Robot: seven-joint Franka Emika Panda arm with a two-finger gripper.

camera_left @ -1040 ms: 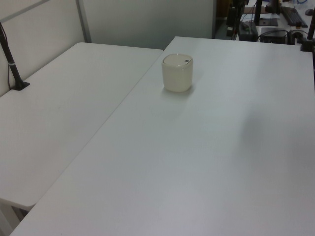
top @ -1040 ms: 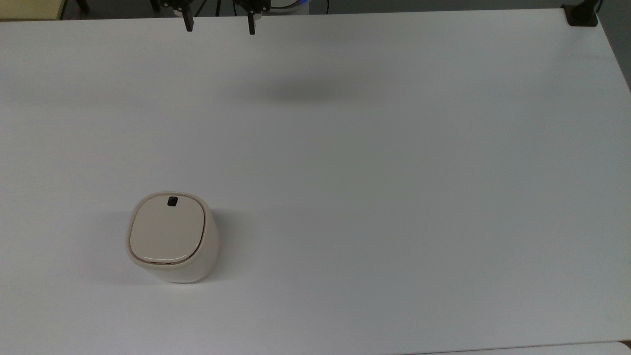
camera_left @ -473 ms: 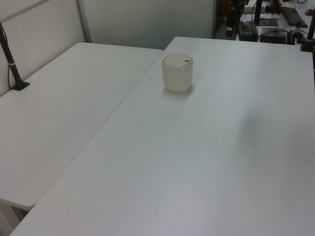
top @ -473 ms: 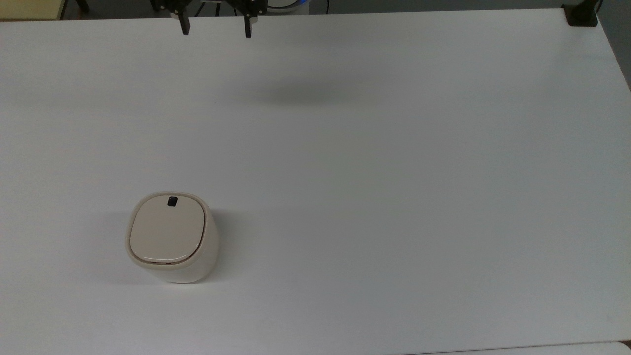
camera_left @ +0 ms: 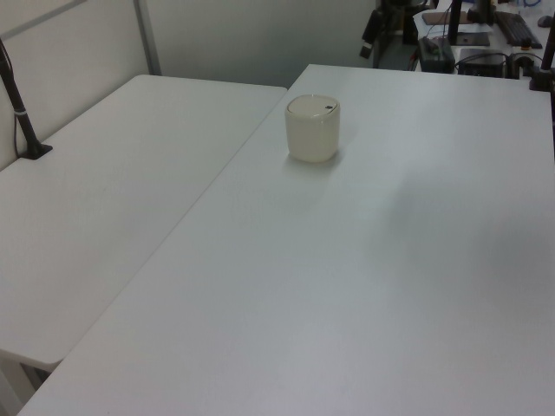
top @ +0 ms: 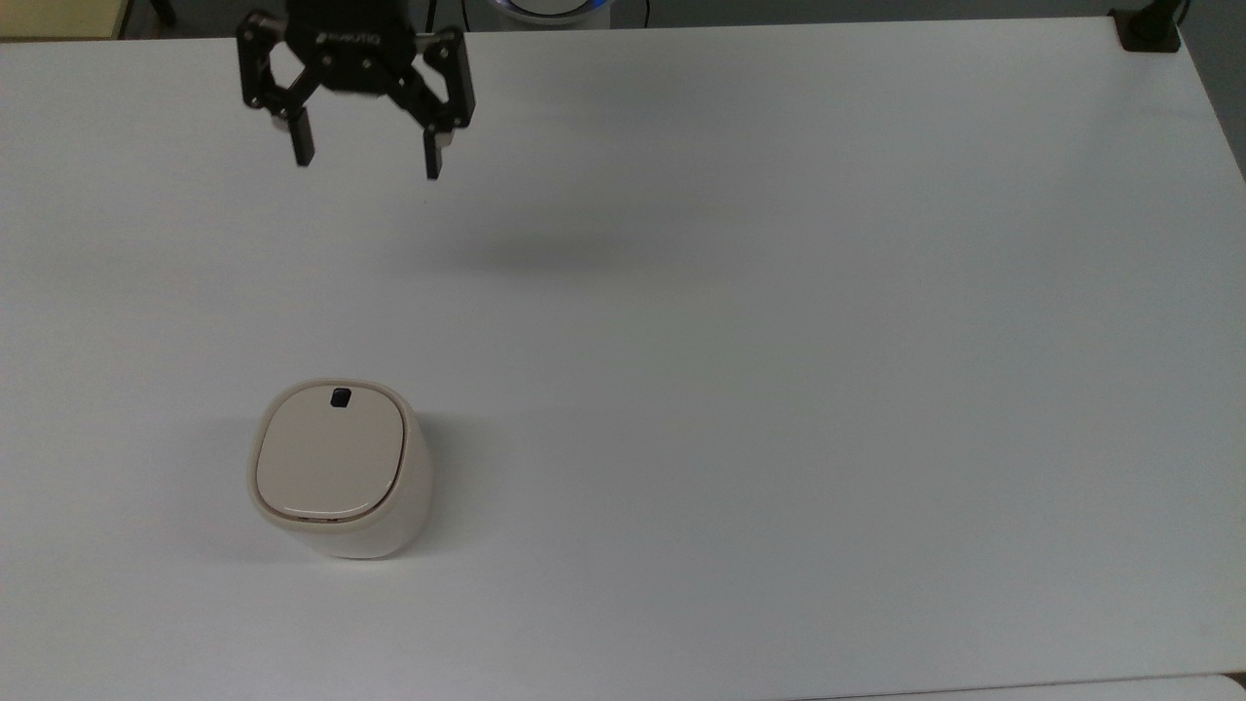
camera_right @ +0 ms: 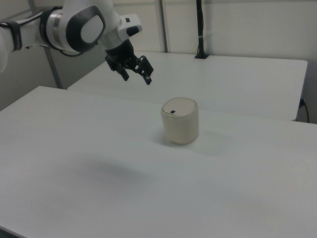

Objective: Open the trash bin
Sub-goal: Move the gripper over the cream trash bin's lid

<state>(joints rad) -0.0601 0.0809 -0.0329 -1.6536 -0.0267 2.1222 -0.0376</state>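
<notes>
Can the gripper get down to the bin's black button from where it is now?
Probably yes. The gripper hangs open above bare table, apart from the bin. The lid is shut and the button faces up, uncovered.

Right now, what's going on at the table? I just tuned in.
The Panda arm's gripper hangs in the air with its fingers spread wide, holding nothing, near the top view's upper left, well short of the trash bin. The bin stands upright on the white table, its flat beige lid shut. The small black button sits at the lid's rim on the side facing the gripper. Nothing touches the bin.
</notes>
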